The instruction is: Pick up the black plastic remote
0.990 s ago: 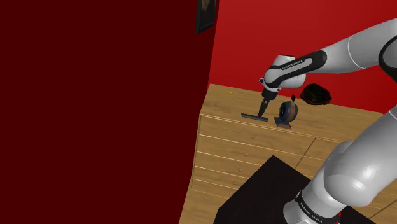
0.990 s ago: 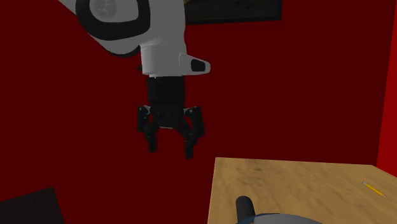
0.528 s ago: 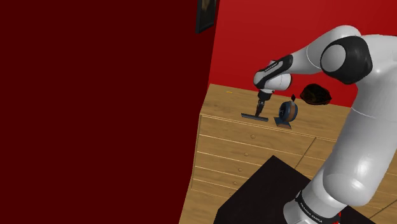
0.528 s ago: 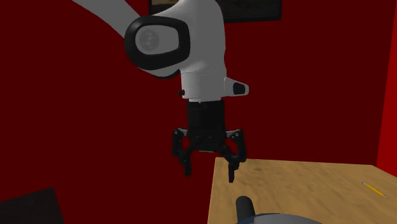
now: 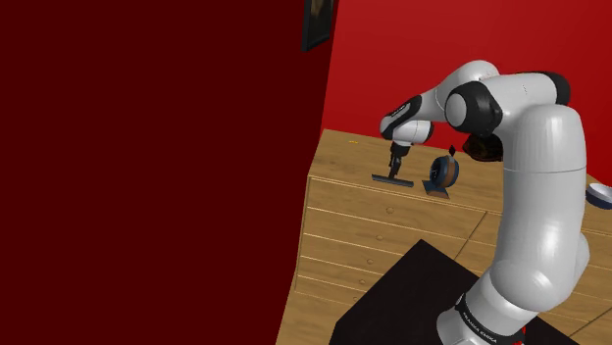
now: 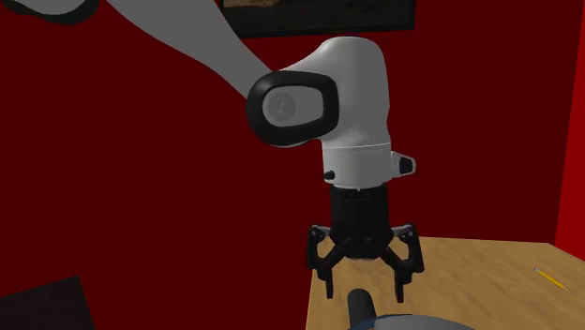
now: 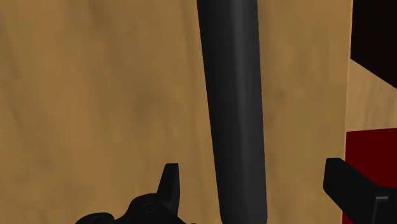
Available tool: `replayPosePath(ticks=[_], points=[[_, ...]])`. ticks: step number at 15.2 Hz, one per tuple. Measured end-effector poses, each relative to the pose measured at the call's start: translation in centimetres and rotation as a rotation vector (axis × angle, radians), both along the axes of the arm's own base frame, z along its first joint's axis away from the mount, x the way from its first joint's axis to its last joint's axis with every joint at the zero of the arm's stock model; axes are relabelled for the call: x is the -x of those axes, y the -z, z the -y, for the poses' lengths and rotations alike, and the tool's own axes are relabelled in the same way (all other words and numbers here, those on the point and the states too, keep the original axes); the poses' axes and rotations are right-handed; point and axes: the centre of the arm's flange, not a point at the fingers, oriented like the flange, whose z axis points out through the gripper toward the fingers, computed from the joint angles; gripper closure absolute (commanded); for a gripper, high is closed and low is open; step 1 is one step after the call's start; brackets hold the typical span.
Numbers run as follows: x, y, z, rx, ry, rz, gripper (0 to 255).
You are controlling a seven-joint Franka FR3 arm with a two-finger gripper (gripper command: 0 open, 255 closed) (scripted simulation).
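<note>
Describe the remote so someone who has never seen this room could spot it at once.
Find the wooden dresser against the red wall. On its top, near the front edge and under the open black gripper, lies the remote. It is a long, flat, black bar; the round dark object beside it stands upright.

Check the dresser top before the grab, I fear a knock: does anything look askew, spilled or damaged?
Nothing stands out. The black remote lies flat on the wooden dresser top, near and along its front edge. The dark round object stands beside it, apart. The gripper hangs open over the remote.
</note>
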Motion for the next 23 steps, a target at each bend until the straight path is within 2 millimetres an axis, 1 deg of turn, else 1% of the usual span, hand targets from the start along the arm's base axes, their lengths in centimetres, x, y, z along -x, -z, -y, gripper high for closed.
replayPosePath(ticks=[2, 6, 7, 8, 18, 20, 23], points=[[-0.2, 0.9, 0.1, 0.001, -0.005, 0.000, 0], [-0.1, 3.3, 0.2, 0.001, -0.006, 0.000, 0], [-0.1, 3.6, 0.2, 0.001, -0.006, 0.000, 0], [-0.1, 3.8, 0.2, 0.001, -0.006, 0.000, 255], [-0.2, 3.8, 0.1, 0.000, -0.006, 0.002, 255], [-0.1, 3.4, 0.1, 0.001, -0.006, 0.001, 255], [-0.2, 1.8, 0.1, 0.001, -0.006, 0.000, 255]])
